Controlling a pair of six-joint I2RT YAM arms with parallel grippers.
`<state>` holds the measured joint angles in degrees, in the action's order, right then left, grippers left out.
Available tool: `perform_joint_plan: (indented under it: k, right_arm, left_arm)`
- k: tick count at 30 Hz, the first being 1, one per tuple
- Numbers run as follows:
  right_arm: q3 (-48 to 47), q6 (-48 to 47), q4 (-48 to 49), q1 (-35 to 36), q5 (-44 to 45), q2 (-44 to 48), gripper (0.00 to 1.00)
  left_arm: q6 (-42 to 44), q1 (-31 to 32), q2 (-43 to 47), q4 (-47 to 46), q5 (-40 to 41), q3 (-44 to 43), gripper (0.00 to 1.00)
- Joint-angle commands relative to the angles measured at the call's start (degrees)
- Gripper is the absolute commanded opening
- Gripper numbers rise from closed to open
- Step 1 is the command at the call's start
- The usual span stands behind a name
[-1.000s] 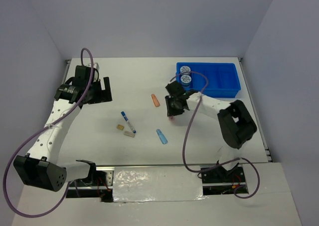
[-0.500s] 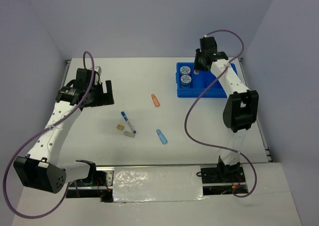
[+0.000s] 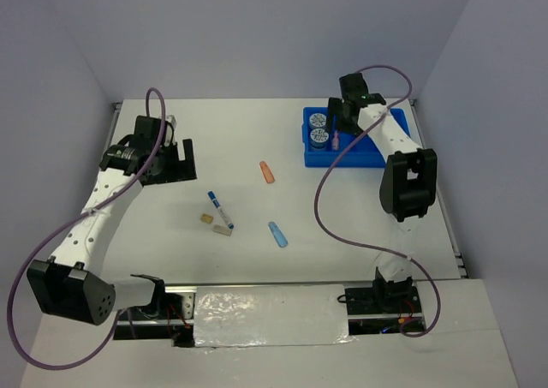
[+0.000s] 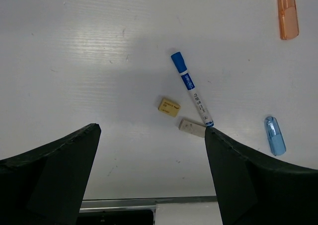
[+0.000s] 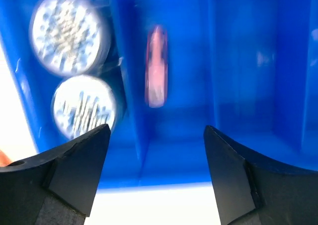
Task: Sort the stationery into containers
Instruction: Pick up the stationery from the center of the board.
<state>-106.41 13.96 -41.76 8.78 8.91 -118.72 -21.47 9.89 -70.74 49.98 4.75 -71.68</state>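
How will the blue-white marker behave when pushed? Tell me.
The marker looks like a rigid round barrel: probably stiff, but apt to roll if pushed sideways. Its glossy plastic and slim size suggest light and somewhat slippery.

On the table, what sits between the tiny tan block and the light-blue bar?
The left wrist view shows the beige bar and the lower end of the marker between the tan block and the light-blue bar; nothing else.
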Motion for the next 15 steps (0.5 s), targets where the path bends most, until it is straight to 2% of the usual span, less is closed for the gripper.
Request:
perform_joint_plan:
  k: [1, 5, 6, 8, 10, 15]
  right_arm:
    - [7.1, -1.6, 1.8, 7.0, -1.8, 11.6, 0.82]
    - [26.5, -2.0, 8.0, 18.9, -5.7, 22.9, 0.75]
    - [28.7, -0.2, 7.8, 23.6, -5.7, 23.5, 0.69]
    - [34.2, 1.9, 8.3, 27.9, -4.9, 24.7, 0.63]
    - [37.3, 4.5, 9.4, 32.8, -4.4, 24.9, 0.59]
    - [40.5, 7.8, 9.4, 37.9, -3.1, 21.9, 0.56]
  left_arm:
    - [-2.4, -0.2, -3.2, -0.8, 0.6, -3.1, 0.99]
    - [-6.5, -0.2, -6.2, 0.6, 4.1, -6.7, 0.99]
    - [-7.2, -0.2, -6.5, 0.7, 4.6, -8.3, 0.99]
    - [-8.1, -0.2, -7.7, 0.8, 4.5, -9.5, 0.99]
    - [-8.9, -0.2, -8.9, 0.7, 4.2, -11.2, 0.99]
    - [-9.4, -0.2, -11.9, 1.6, 4.3, -13.5, 0.99]
